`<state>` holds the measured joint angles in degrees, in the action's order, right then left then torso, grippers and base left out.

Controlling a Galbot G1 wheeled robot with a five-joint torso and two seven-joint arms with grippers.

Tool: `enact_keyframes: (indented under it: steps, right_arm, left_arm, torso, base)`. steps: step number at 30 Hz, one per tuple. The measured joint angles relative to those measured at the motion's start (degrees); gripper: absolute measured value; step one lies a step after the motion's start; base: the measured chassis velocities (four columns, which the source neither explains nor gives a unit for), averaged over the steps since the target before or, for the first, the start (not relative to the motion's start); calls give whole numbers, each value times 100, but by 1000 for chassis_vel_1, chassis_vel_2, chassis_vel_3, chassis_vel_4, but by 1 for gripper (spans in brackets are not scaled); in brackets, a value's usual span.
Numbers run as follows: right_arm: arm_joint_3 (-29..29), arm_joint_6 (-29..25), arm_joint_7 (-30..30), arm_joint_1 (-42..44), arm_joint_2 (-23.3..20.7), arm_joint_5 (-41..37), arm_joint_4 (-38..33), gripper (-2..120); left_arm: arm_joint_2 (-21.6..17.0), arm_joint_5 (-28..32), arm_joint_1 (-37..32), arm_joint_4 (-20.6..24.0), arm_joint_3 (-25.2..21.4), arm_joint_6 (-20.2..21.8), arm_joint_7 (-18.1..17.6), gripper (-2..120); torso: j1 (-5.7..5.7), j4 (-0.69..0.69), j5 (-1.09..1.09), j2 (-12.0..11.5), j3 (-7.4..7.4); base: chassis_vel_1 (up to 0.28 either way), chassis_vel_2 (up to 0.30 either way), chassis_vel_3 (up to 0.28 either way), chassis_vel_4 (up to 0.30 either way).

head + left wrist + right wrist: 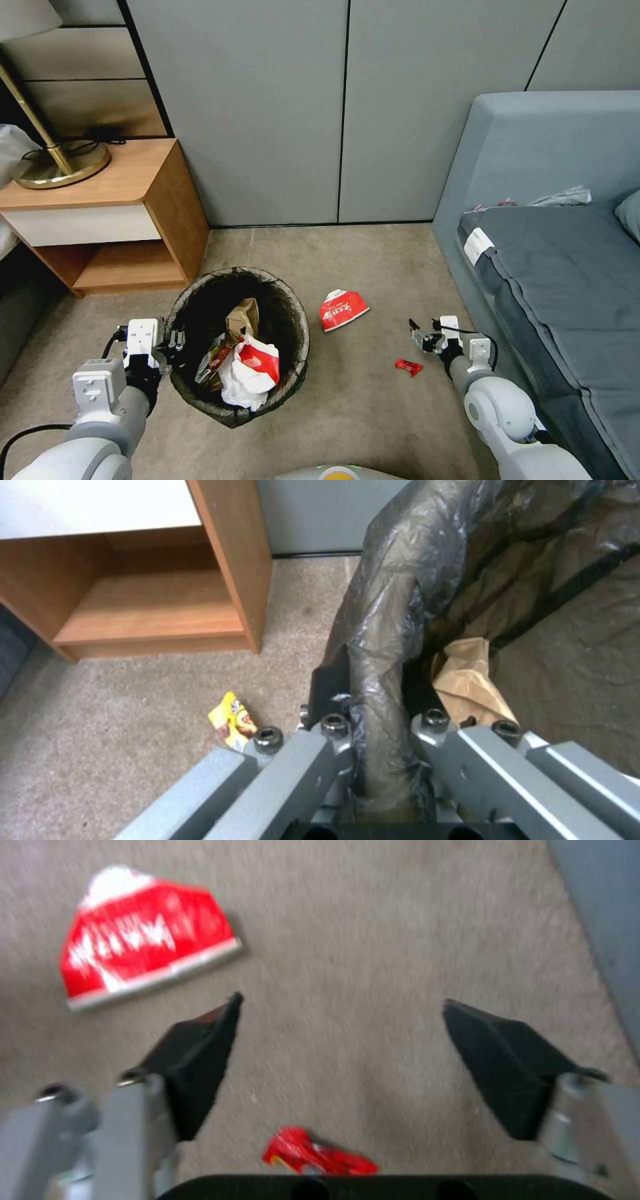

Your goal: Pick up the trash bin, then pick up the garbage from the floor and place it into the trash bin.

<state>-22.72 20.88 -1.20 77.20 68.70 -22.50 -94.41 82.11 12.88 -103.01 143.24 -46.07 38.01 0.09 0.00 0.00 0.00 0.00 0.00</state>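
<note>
The bin [238, 347] is in the grip of the left hand [175, 344], which pinches its bag-lined rim at the bin's 9 o'clock; one finger [331, 680] sits outside the wall, the other inside. Several pieces are already in: a brown bag [243, 317], white paper [248, 380] and a wrapper.

Left on the carpet [373, 413] are a red carton [343, 309] at about 2 o'clock from the bin, a small red scrap [408, 366] at 3 o'clock, and a yellow wrapper [233, 721] just beside the left hand.

The right hand [420, 333] hangs spread above the scrap, touching nothing.

The bed [567, 267] stands close at the right arm's 3 o'clock and looks likely to cramp its reach; a nightstand [107, 213] stands at the bin's 10 o'clock.
</note>
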Motion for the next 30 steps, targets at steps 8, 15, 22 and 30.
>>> enact_keyframes:
  steps: [8,15,22,30]
  right_arm:
    - [161,-229,327,-233,34,303,850,100]
    - [345,-427,488,-482,87,545,1432,100]
    - [483,-571,497,-674,227,695,1764,100]
    - [592,-699,510,-757,327,917,2016,100]
  left_arm:
    - [-15,-15,-16,0,6,5,0,1]
    - [-13,-47,-33,0,10,8,1,1]
    - [0,-76,-55,0,10,11,0,1]
    - [15,-112,-94,0,21,15,0,1]
  torso:
    - [0,0,0,0,0]
    - [0,0,0,0,0]
    - [0,0,0,0,0]
    - [0,0,0,0,0]
  base:
    - [0,0,0,0]
    - [0,0,0,0]
    - [0,0,0,0]
    - [0,0,0,0]
